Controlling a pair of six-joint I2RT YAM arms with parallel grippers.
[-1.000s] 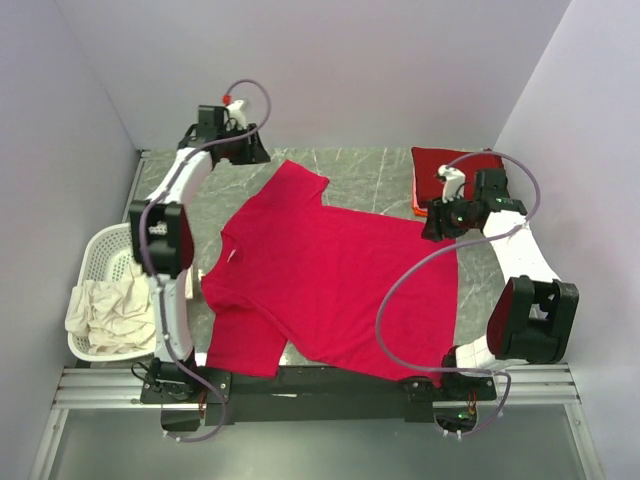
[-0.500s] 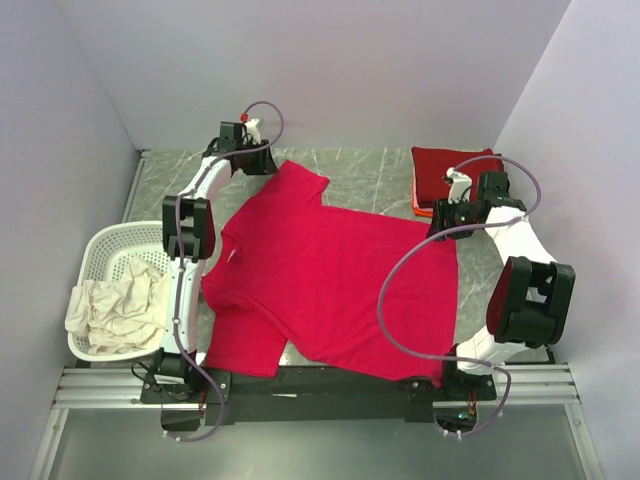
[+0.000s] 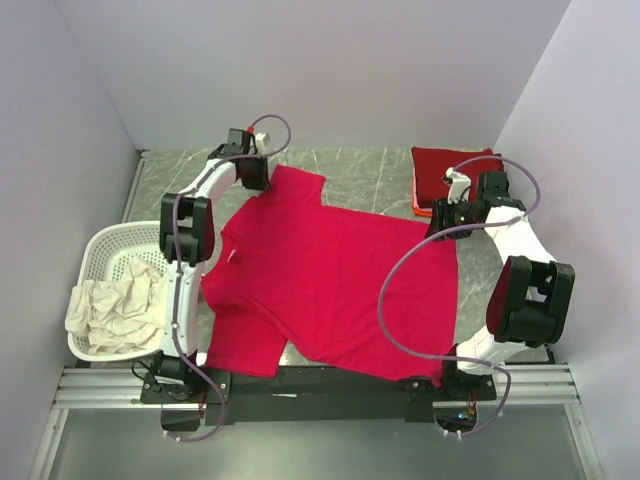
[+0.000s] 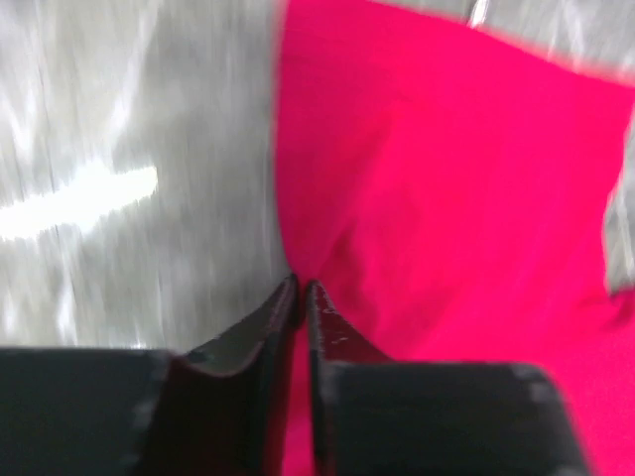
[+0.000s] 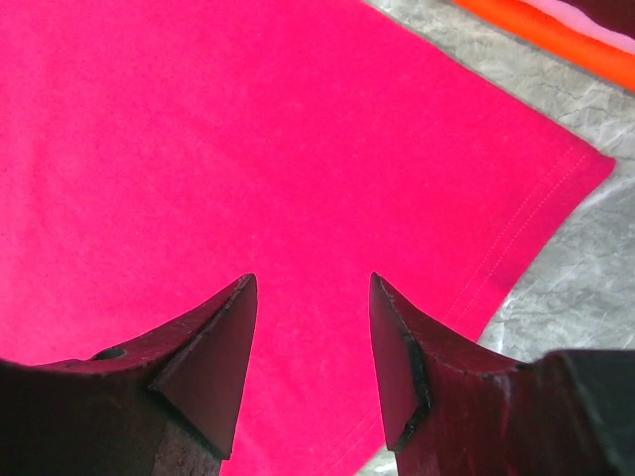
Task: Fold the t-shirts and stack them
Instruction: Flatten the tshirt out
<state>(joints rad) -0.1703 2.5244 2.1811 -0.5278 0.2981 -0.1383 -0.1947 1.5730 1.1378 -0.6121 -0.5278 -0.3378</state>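
Top external view: a large crimson-red cloth t-shirt (image 3: 330,280) lies spread flat across the middle of the grey marbled table (image 3: 370,170), with a folded dark maroon t-shirt (image 3: 450,168) at the far right corner. Left wrist view: the left gripper (image 4: 301,286) is nearly together, pinching the sleeve's edge. Right wrist view: the right gripper (image 5: 313,288) stands apart over the hem corner.

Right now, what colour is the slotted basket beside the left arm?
The basket is white; the top external view shows it best.
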